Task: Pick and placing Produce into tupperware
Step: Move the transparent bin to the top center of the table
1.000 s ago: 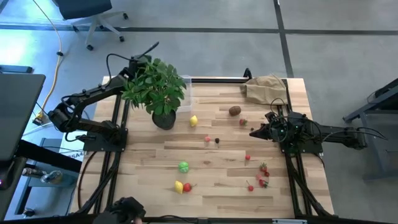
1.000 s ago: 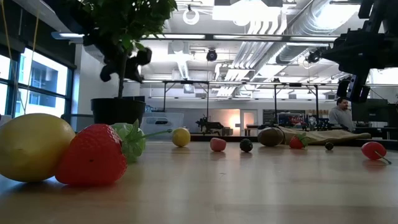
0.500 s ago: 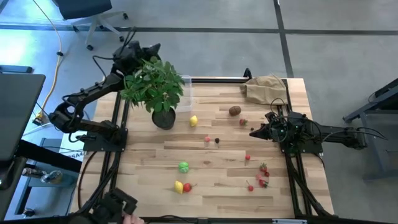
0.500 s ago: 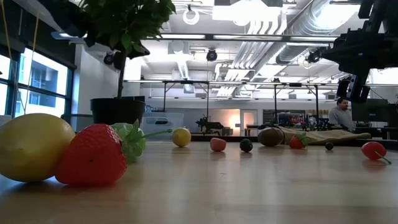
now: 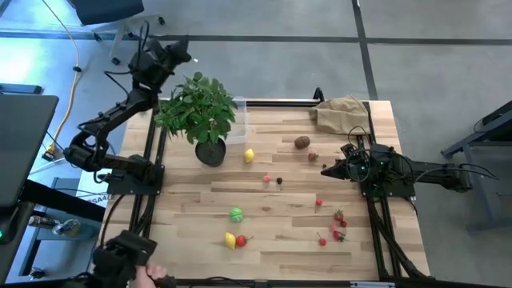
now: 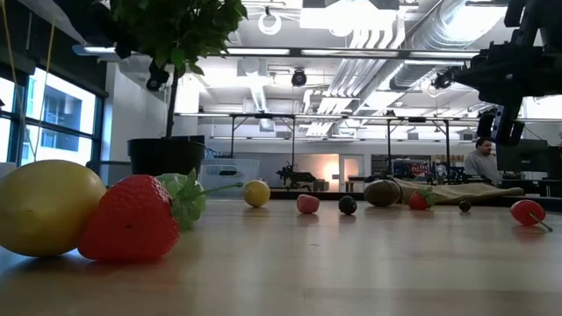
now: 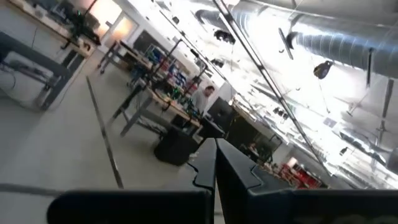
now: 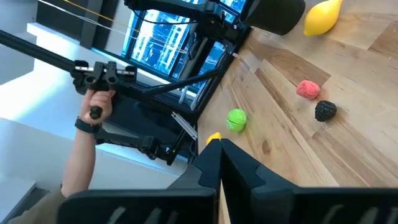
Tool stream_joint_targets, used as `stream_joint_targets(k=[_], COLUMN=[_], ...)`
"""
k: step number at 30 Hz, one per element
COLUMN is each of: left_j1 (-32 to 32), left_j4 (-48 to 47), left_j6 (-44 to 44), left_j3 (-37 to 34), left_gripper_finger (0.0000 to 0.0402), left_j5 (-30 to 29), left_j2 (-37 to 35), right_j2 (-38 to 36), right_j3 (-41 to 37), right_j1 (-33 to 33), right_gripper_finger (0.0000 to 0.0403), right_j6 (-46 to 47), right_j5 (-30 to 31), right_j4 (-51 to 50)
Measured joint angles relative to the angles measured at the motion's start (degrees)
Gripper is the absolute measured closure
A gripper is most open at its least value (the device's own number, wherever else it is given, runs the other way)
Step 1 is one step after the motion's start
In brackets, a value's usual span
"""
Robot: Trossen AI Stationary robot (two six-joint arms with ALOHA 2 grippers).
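Observation:
The Produce lies scattered on the wooden table: a lemon (image 5: 249, 155), a kiwi (image 5: 302, 142), a green ball (image 5: 236, 214), a lemon beside a strawberry (image 5: 241, 240), and red berries (image 5: 338, 234) at the near right. The clear tupperware (image 5: 239, 117) stands at the far left, half hidden by the plant's leaves. My left gripper (image 5: 180, 46) is shut with nothing in it and raised beyond the table's far left corner. My right gripper (image 5: 326, 170) is shut with nothing in it, level above the table's right side and pointing left.
A leafy plant in a black pot (image 5: 210, 152) stands beside the tupperware. A tan paper bag (image 5: 342, 112) lies at the far right. A person's hand (image 5: 148, 276) shows at the near left edge, and again (image 8: 93, 106) beyond the table.
My left gripper has risen from beside the plant and swung toward the table's far left, out past its far edge. It has tipped upward and rolled, and it has stayed shut. The right arm and the Produce have kept still.

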Motion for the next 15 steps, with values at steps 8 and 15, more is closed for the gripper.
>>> stream_joint_targets(k=[8,15], left_j1=[1.0,0.89], left_j4=[0.63,8.53], left_j6=[-2.58,-7.29], left_j3=[5.59,11.17], left_gripper_finger=[0.0401,0.0402], left_j5=[-5.1,-2.24], left_j2=[-0.02,-0.02], right_j2=[0.0,0.0], right_j3=[0.0,0.0], right_j1=[-0.02,0.0], right_gripper_finger=[0.0402,0.0402], right_j6=[0.22,0.17], right_j5=[0.01,0.02], right_j4=[0.0,-0.09])
